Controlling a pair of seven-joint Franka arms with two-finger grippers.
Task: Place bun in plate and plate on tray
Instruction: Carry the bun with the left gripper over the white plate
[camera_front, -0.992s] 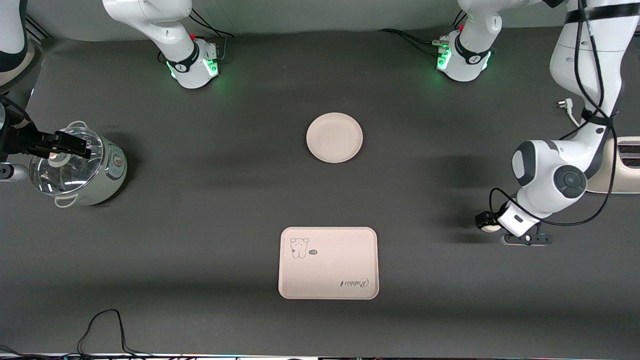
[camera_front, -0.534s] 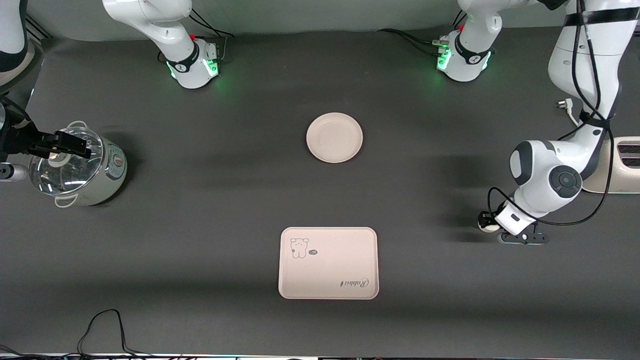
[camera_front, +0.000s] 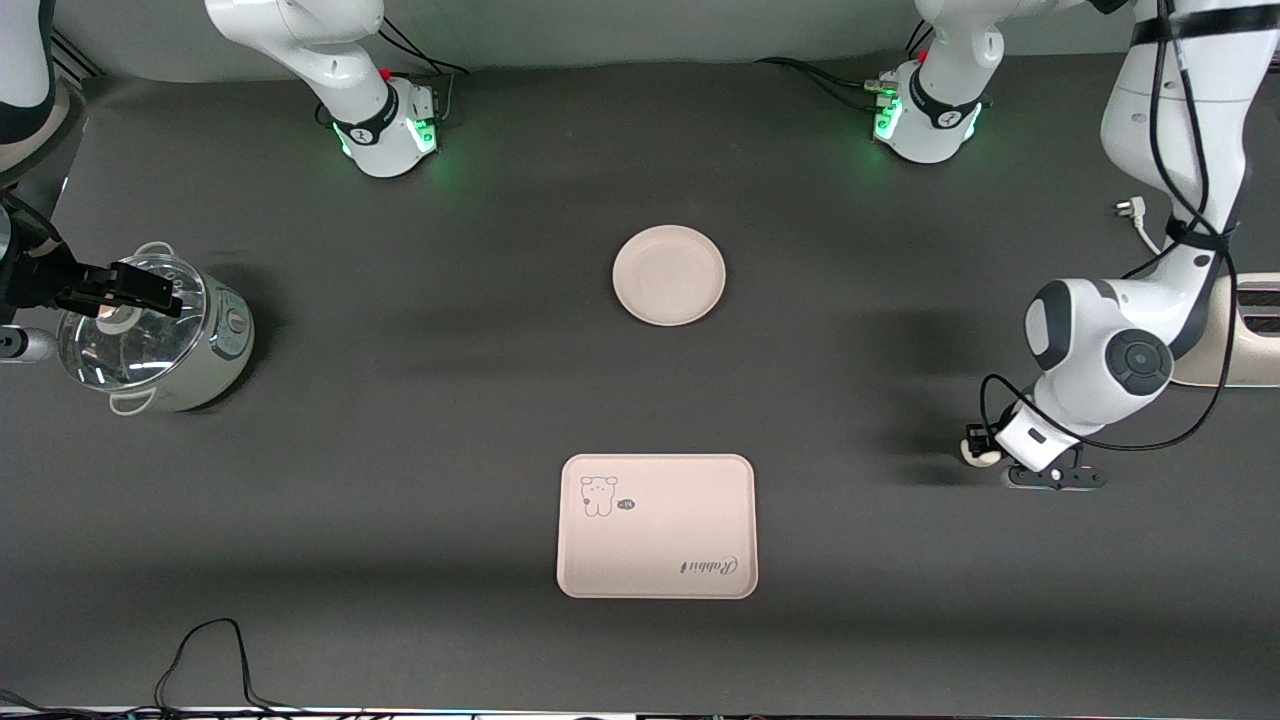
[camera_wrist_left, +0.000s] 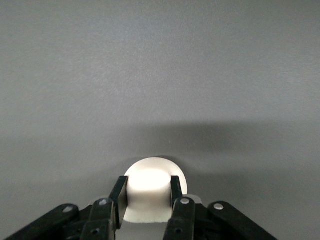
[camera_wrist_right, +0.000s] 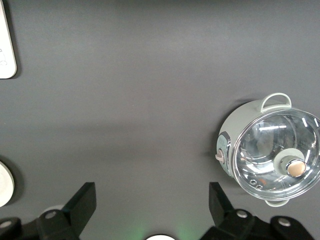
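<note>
The off-white bun (camera_front: 980, 452) sits between the fingers of my left gripper (camera_front: 985, 450), low over the dark table near the left arm's end. In the left wrist view the gripper (camera_wrist_left: 147, 186) is shut on the bun (camera_wrist_left: 150, 172), one finger pressed on each side. The round cream plate (camera_front: 668, 275) lies empty at the table's middle. The pinkish tray (camera_front: 656, 526) with the bear drawing lies nearer to the front camera than the plate. My right gripper (camera_front: 140, 288) hangs open and empty over the pot, fingers wide apart (camera_wrist_right: 152, 200).
A pale green pot with a glass lid (camera_front: 150, 340) stands at the right arm's end; it also shows in the right wrist view (camera_wrist_right: 270, 155). A beige appliance (camera_front: 1245, 330) and a white plug (camera_front: 1130, 210) are at the left arm's end. A black cable (camera_front: 200, 650) lies near the front edge.
My left gripper with the bun has shifted slightly back and forth, ending almost where it began. The right arm, plate and tray have not moved.
</note>
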